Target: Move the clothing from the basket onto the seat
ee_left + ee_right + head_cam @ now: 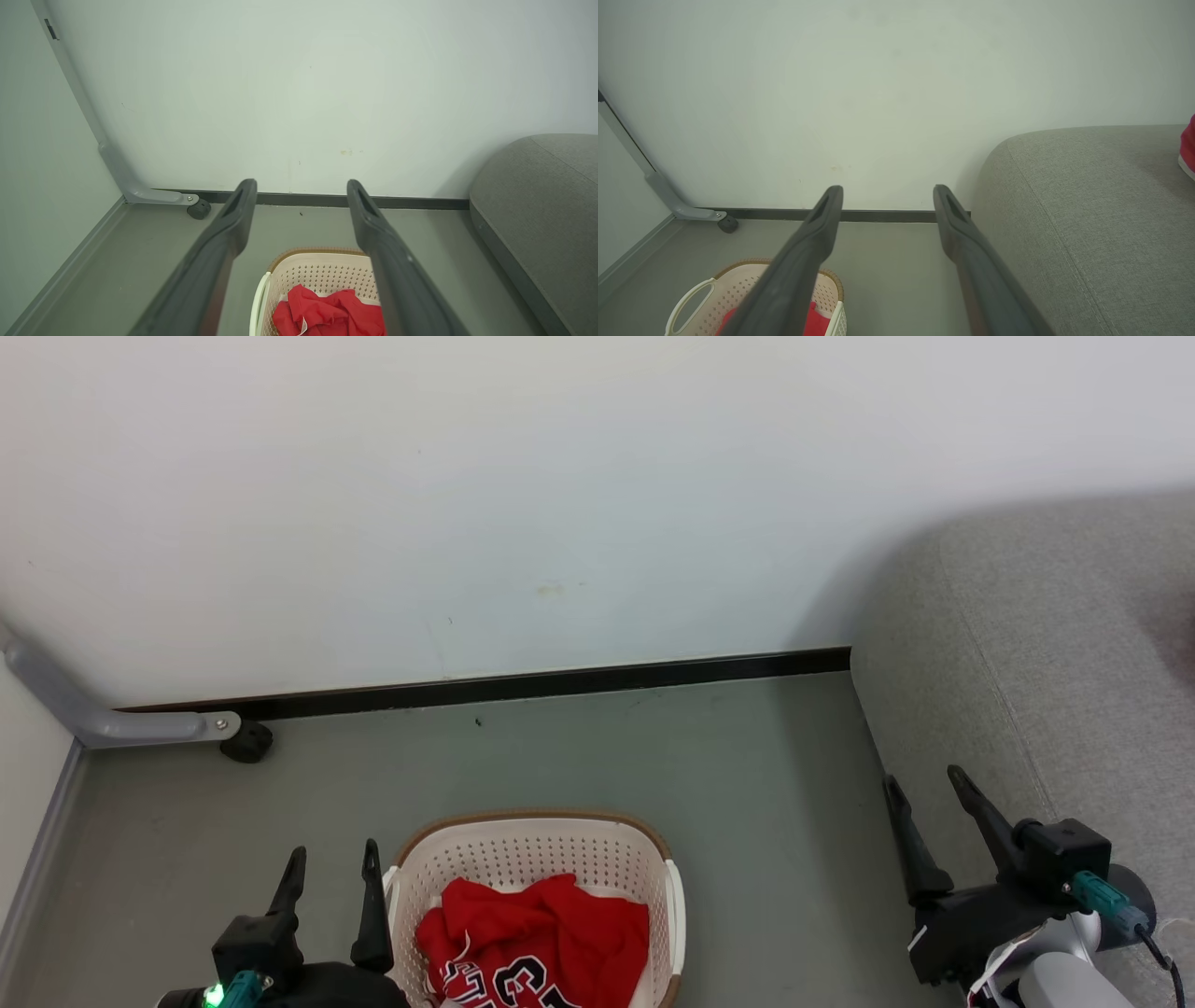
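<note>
I could see the basket (pixel 532 819) sat on the grey floor (pixel 653 775) right in front of the robot, a little out from the white wall (pixel 560 476). The clothing (pixel 546 933) — red jersey stuff with black, white-edged lettering — was bunched up inside it, with a bit of white fabric along the edge. The left hand (pixel 334 851) hovered just beside the basket's left side, fingers spread wide, nothing in them. The right hand (pixel 924 779) was well apart from the basket, near the seat (pixel 1046 644), also wide and holding nothing. The seat was off to the robot's right, up by the wall. From the right wrist's angle, a sliver of red fabric (pixel 1188 142) with a white edge lay on the seat. A grey metal leg (pixel 112 723) with a small black caster (pixel 247 743) stood in the left corner by the dark baseboard (pixel 560 683).
</note>
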Robot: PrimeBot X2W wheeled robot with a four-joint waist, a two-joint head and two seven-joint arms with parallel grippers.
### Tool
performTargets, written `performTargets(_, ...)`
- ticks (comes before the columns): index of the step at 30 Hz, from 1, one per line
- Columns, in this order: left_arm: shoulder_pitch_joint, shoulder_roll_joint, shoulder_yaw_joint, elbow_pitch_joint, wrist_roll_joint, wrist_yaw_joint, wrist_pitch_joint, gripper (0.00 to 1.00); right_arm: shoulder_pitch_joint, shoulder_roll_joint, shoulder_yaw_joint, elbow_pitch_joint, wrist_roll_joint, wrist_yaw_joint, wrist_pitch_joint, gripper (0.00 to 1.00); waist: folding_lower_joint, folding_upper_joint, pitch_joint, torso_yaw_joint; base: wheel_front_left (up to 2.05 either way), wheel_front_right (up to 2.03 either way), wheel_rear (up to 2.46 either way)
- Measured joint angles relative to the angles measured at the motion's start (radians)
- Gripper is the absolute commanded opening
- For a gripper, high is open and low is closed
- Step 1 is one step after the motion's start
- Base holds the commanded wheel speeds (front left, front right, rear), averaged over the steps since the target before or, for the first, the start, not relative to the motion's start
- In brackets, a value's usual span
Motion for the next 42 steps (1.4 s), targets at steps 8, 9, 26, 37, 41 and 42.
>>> performTargets(8, 0.017, -0.007, 0.002, -0.007, 0.003, -0.001, 0.0, 1.0, 0.001, -0.005, -0.02, -0.057, -0.001, -0.004, 0.0, 1.0, 0.0, 0.0, 0.028, 0.001, 0.0, 0.0, 0.0)
performTargets(9, 0.017, -0.008, 0.002, -0.007, 0.003, -0.002, 0.0, 1.0, 0.001, -0.007, -0.023, -0.065, -0.001, -0.004, 0.0, 1.0, 0.0, 0.0, 0.035, 0.001, 0.0, 0.0, 0.0)
performTargets(26, -0.073, -0.043, -0.027, 0.027, 0.003, -0.018, 0.0, 1.0, -0.112, -0.049, -0.06, -0.236, -0.039, -0.008, 0.0, 1.0, 0.0002, 0.0001, 0.226, -0.001, 0.0, 0.0, 0.0)
performTargets(37, -0.208, -0.058, -0.066, 0.124, -0.002, -0.036, 0.0, 1.0, -0.207, -0.064, -0.071, -0.318, -0.063, -0.008, -0.003, 1.0, 0.0002, 0.0001, 0.385, -0.013, 0.0, 0.0, 0.0)
performTargets(41, -0.255, -0.062, -0.075, 0.172, -0.002, -0.036, 0.0, 1.0, -0.242, -0.066, -0.077, -0.358, -0.068, -0.008, -0.003, 1.0, 0.0003, 0.0001, 0.443, -0.022, 0.0, 0.0, 0.0)
performTargets(42, -0.268, -0.062, -0.076, 0.188, -0.002, -0.036, 0.0, 1.0, -0.253, -0.067, -0.079, -0.368, -0.068, -0.008, -0.003, 1.0, 0.0002, 0.0002, 0.458, -0.024, 0.0, 0.0, 0.0)
